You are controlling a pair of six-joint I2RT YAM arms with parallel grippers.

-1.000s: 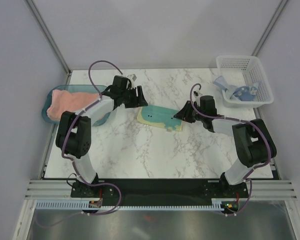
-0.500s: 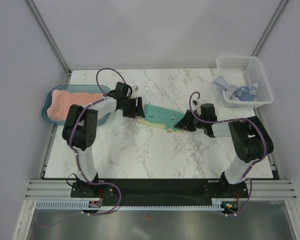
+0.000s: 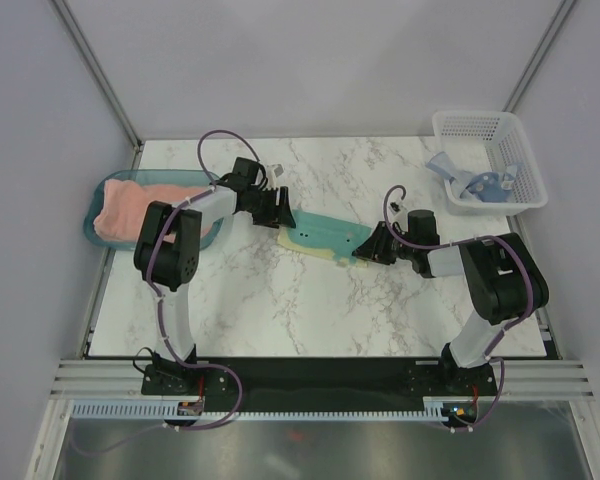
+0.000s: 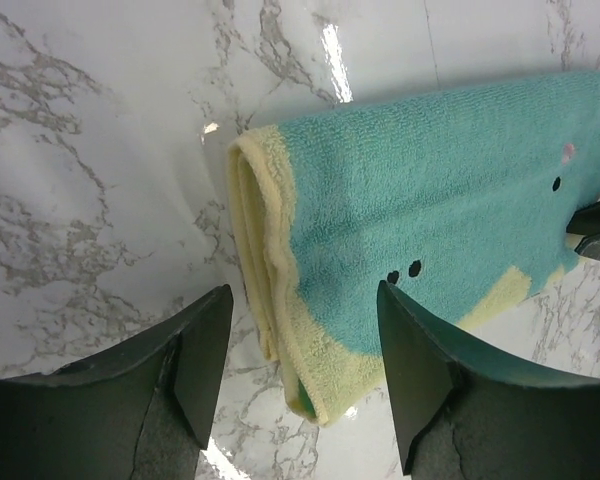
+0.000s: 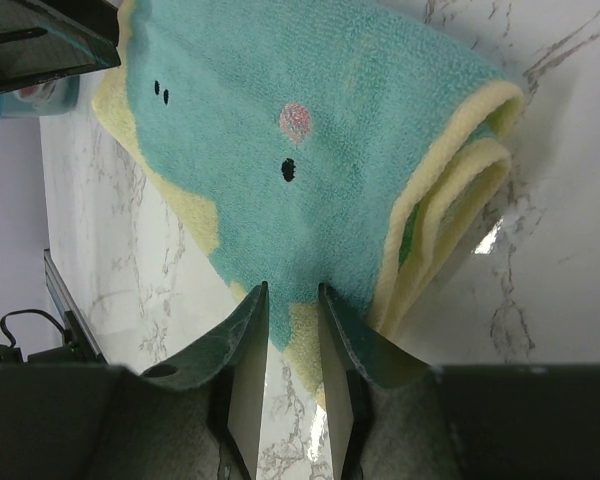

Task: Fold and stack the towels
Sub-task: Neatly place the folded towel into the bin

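The pale yellow towel with teal patches (image 3: pixel 325 237) lies folded in a slanted strip on the marble table (image 3: pixel 280 310). My left gripper (image 3: pixel 278 210) is open at its left end, where layered edges show between the fingers in the left wrist view (image 4: pixel 305 340). My right gripper (image 3: pixel 372 246) is at its right end. Its jaws stand a narrow gap apart over the towel's near edge (image 5: pixel 293 300), and nothing is pinched. The salmon-pink towel (image 3: pixel 140 203) lies folded in the teal tray (image 3: pixel 95 228). The light blue towel (image 3: pixel 470 180) lies crumpled in the white mesh basket (image 3: pixel 525 150).
The tray sits at the table's left edge, just behind my left arm. The basket stands at the far right corner. Grey walls close in the back and both sides.
The yellow-teal towel has stayed a folded strip of about the same shape. Both grippers came down to its ends, and the left gripper then shifted slightly right.
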